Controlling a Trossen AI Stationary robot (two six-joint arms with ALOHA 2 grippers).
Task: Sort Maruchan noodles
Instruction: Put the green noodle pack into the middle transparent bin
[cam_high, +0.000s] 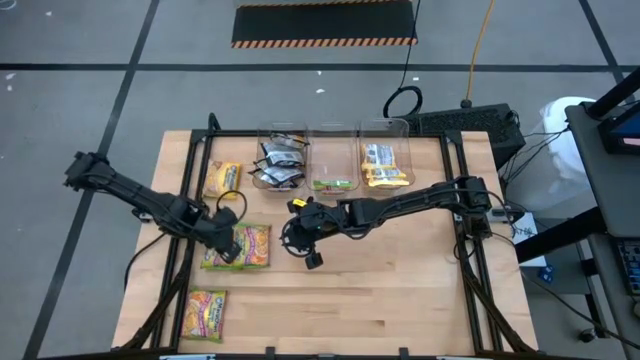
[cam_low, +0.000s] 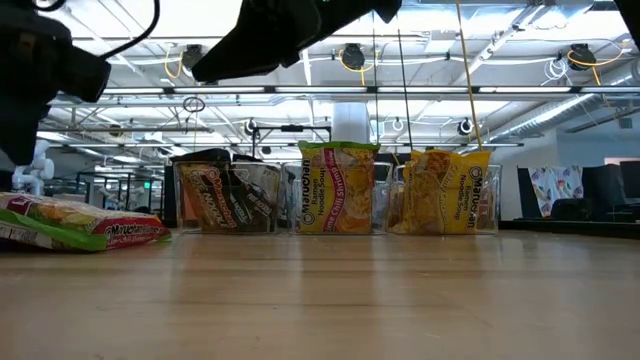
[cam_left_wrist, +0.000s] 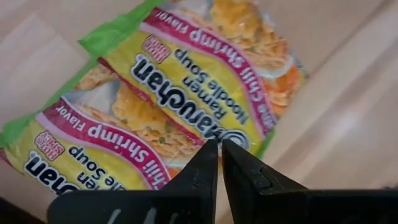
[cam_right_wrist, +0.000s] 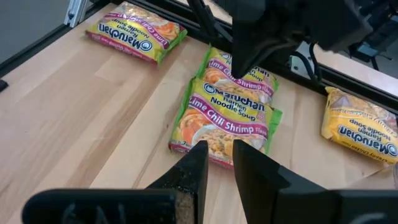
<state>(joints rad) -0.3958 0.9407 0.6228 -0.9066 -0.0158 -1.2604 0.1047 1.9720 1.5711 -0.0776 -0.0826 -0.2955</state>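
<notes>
Two lime-green Maruchan packets (cam_high: 245, 247) lie flat and overlapping at the table's left; they also show in the right wrist view (cam_right_wrist: 224, 121) and the left wrist view (cam_left_wrist: 186, 93). My left gripper (cam_left_wrist: 219, 148) is shut and points steeply down just over them (cam_high: 228, 245). My right gripper (cam_right_wrist: 219, 155) hovers to their right (cam_high: 306, 245), its fingers a narrow gap apart with nothing between them. A yellow packet (cam_high: 222, 180) lies farther back. A third lime-green packet (cam_high: 207, 313) lies near the front edge. My left gripper comes at the overlapping lime-green packets from above with its fingers shut. Its tips stand over the far packet's printed face (cam_left_wrist: 214, 134). I cannot tell whether they touch it.
Three clear bins stand in a row at the table's far edge: the left one (cam_high: 283, 160) holds black packets, the middle one (cam_high: 333, 165) a lime-green packet, the right one (cam_high: 385, 160) yellow packets. Bare wood spreads across the table's near and right parts (cam_high: 400, 290).
</notes>
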